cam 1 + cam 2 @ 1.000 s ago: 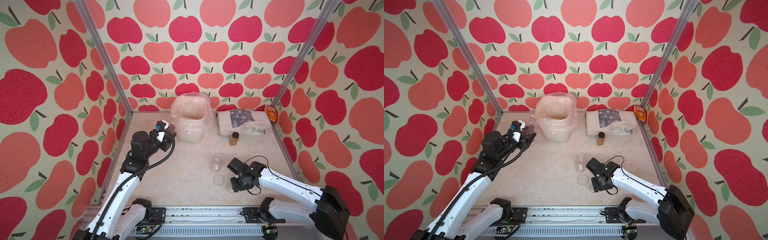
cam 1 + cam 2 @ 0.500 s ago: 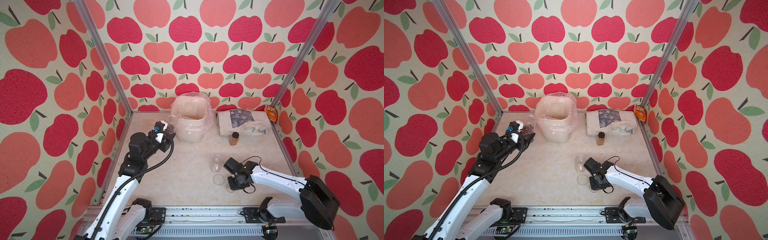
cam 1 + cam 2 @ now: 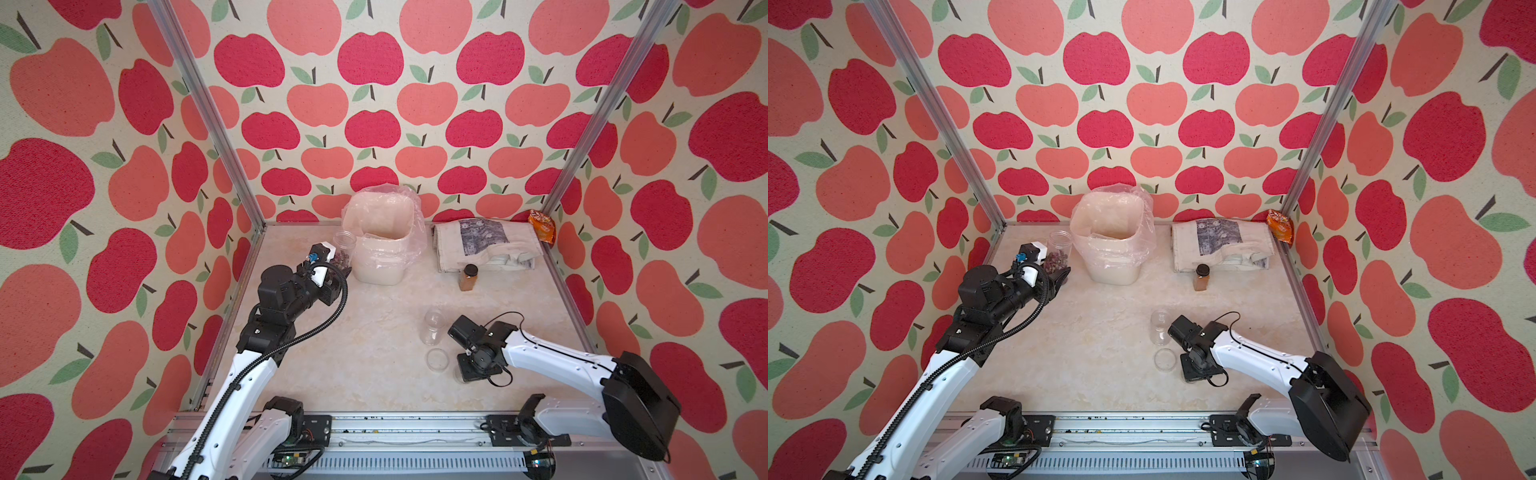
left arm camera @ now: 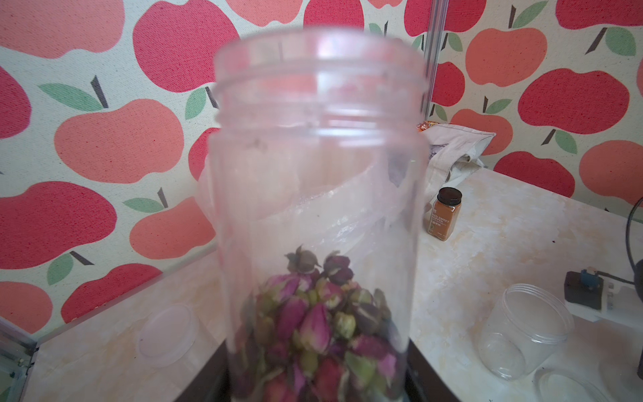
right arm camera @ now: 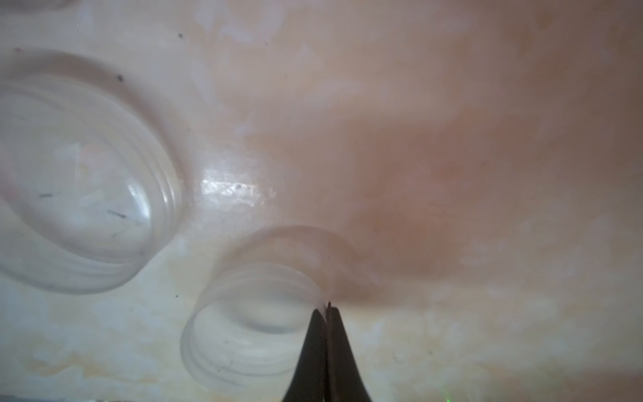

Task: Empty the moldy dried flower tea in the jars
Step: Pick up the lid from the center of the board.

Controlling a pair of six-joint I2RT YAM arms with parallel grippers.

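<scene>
While the right gripper (image 5: 327,309) hung low over the front of the table, its black jaws went from half apart to fully pinched, nipping the thin threaded wall of a clear round plastic piece (image 5: 243,296). Whether that was a flat lid or the mouth of a third jar, the close view did not settle. Near it lay a loose clear lid (image 3: 437,360) and an empty clear cylindrical jar (image 3: 434,328). The left gripper (image 3: 341,271) had not altered. It kept its hold low on an open clear jar (image 4: 316,156), upright, just beside the white bin lined with a plastic bag (image 3: 380,266) and not over it. The dried flower tea (image 4: 313,330), dark pink and brown buds, sat in that jar's bottom. By these signs one jar looked emptied and this one waited to be tipped. The fresh pinch seemed meant to lift the next piece.
</scene>
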